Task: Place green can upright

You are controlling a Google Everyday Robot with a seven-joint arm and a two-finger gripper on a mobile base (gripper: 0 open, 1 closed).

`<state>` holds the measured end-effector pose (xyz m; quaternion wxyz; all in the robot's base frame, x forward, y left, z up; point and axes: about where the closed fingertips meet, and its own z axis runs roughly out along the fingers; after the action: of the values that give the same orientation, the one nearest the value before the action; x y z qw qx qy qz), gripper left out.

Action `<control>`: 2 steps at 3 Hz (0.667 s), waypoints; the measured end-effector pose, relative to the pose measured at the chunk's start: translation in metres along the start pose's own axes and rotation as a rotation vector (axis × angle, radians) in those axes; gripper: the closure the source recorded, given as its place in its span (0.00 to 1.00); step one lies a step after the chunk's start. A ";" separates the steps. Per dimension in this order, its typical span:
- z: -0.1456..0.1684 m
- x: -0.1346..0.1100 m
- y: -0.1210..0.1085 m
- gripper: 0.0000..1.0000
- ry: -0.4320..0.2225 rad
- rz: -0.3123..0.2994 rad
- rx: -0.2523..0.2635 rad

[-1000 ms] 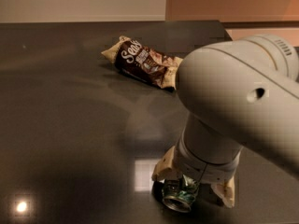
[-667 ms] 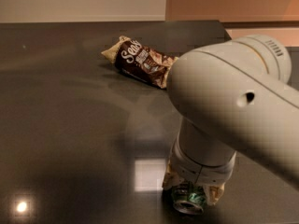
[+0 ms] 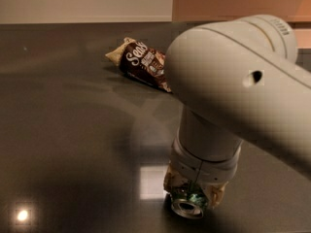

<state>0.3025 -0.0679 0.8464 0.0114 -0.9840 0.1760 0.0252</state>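
Camera view is showing the pincer hanging low over the front part of the dark counter, under the big pale arm. Its two fingers are clasping the green can from both sides, and the can is sitting tilted, one silver end facing the camera. A brown snack bag is lying well apart, farther back.
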 end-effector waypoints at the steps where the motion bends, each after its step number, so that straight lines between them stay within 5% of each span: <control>1: -0.051 0.023 -0.030 1.00 -0.115 0.234 0.070; 2: -0.068 0.040 -0.042 1.00 -0.214 0.418 0.115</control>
<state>0.3572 -0.0442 0.9131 0.0808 -0.9156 0.3748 0.1210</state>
